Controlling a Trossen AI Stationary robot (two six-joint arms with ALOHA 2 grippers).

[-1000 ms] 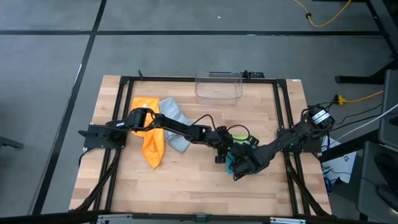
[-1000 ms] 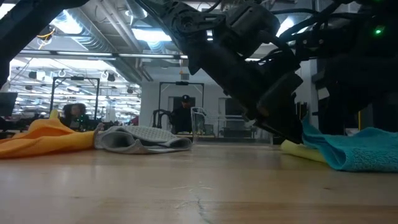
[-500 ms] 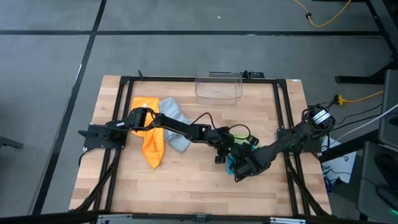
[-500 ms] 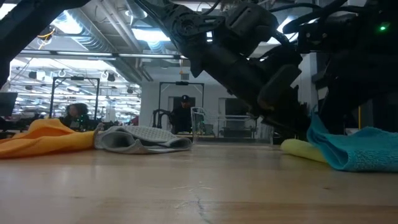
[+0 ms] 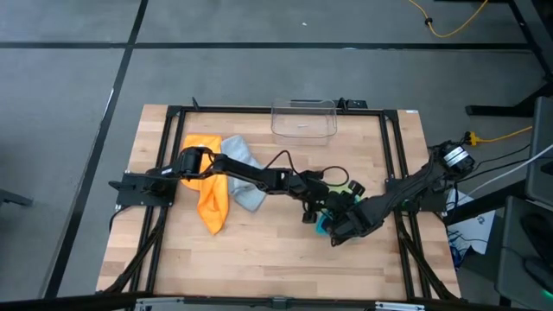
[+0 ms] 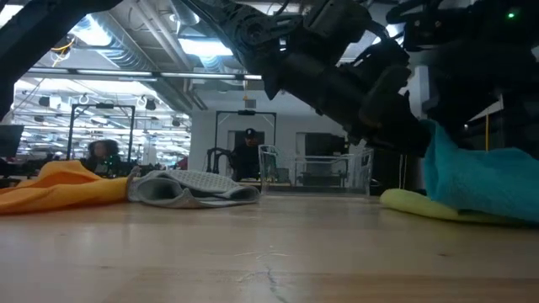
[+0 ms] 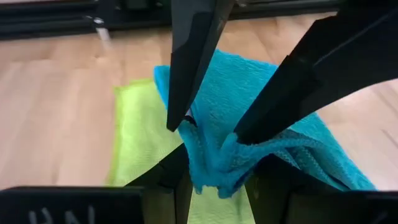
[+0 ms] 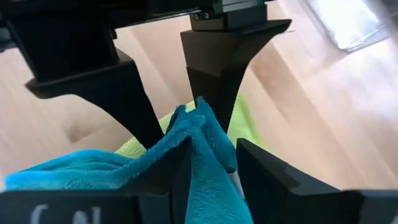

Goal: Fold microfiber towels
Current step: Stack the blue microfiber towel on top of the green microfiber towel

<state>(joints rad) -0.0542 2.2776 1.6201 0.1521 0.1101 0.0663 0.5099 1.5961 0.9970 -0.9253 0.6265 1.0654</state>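
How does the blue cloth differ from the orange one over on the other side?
The teal blue towel is pinched between the fingers of both the left gripper and the right gripper and raised off the wood; the orange towel lies loose, untouched by any fingers.

The blue one hangs over a lime green towel; the orange one sits beside a light grey towel.

Both are soft, crumpled and unfolded.
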